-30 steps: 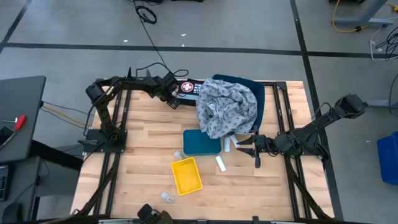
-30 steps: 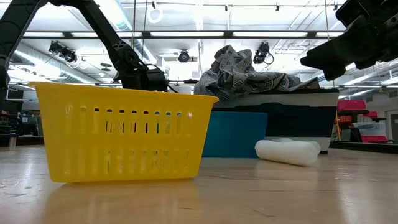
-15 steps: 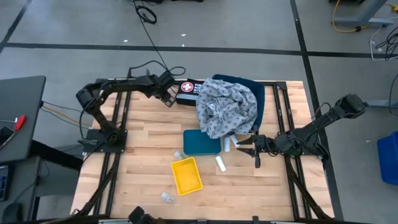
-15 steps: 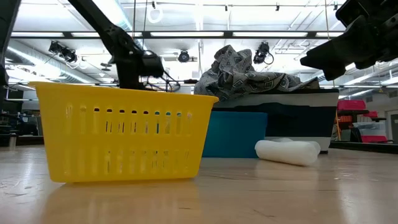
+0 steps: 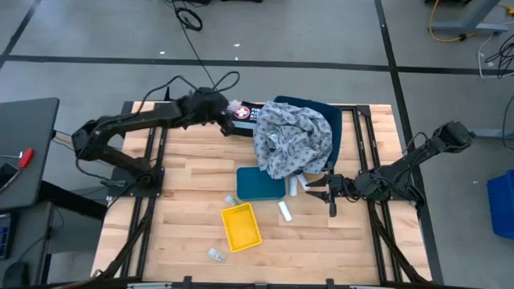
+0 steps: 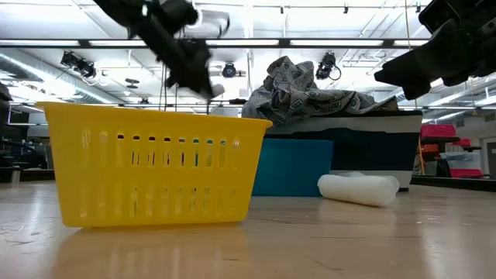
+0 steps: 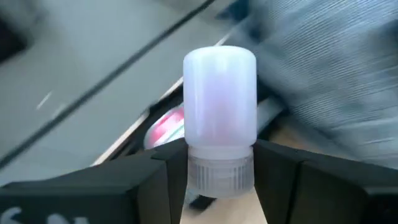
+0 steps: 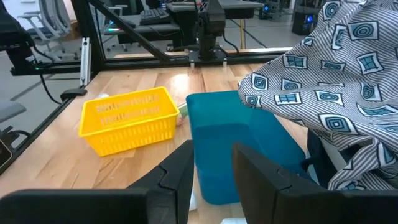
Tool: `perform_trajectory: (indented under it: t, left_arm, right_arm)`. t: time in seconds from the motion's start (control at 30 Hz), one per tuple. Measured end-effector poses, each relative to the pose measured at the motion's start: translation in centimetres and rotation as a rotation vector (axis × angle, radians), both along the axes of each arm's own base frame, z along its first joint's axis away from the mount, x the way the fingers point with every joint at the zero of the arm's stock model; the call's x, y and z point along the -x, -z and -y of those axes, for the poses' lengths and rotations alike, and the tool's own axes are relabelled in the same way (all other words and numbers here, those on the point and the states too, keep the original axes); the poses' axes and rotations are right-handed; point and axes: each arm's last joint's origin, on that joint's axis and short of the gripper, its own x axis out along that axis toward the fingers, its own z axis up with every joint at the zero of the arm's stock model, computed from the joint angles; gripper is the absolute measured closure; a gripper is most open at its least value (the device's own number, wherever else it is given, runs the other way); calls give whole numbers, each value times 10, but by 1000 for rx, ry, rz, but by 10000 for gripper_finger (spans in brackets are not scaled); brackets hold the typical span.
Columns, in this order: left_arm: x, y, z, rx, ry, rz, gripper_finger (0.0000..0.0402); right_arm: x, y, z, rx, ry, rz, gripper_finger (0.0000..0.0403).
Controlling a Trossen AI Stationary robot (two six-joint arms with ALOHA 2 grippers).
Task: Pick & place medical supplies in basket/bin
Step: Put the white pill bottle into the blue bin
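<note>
My left gripper hangs above the table's far edge, shut on a small white cylindrical bottle, one of the medical supplies. Its white tip also shows in the low view. My right gripper stands open and well above the table beside the teal bin, nothing between its fingers. Two white rolls lie on the table close to it. A yellow basket stands near the front. A grey patterned cloth lies heaped over a dark blue case. My left gripper pinches the bottle's ribbed cap end between its two fingers. The smooth white body sticks out past the fingertips. The fingers slant down from the table's left. The bottle is lifted clear of the table.
A black first-aid pouch lies under my left gripper at the far edge. Tiny clear packets lie by the teal bin and near the front edge. Bare wood shows on the table's left half.
My left gripper has risen from just above the table at the far edge, well above the yellow basket's rim in the low view. It has tipped up from steeply downward toward level. Its elbow has swung toward the table's left.
</note>
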Motion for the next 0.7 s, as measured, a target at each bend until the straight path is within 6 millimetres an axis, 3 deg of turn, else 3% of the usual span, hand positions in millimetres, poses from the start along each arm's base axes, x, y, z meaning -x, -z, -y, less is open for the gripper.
perform_trajectory:
  t: [0.37,0.53,0.7]
  left_arm:
    - [-38,-46,85,-243,533,494,258]
    - [-33,-26,110,-316,641,707,258]
    - [-21,9,121,-286,679,660,258]
  right_arm:
    - [0,0,0,1,1,-1,289]
    - [0,0,0,0,1,0,289]
    - [0,0,0,0,1,0,289]
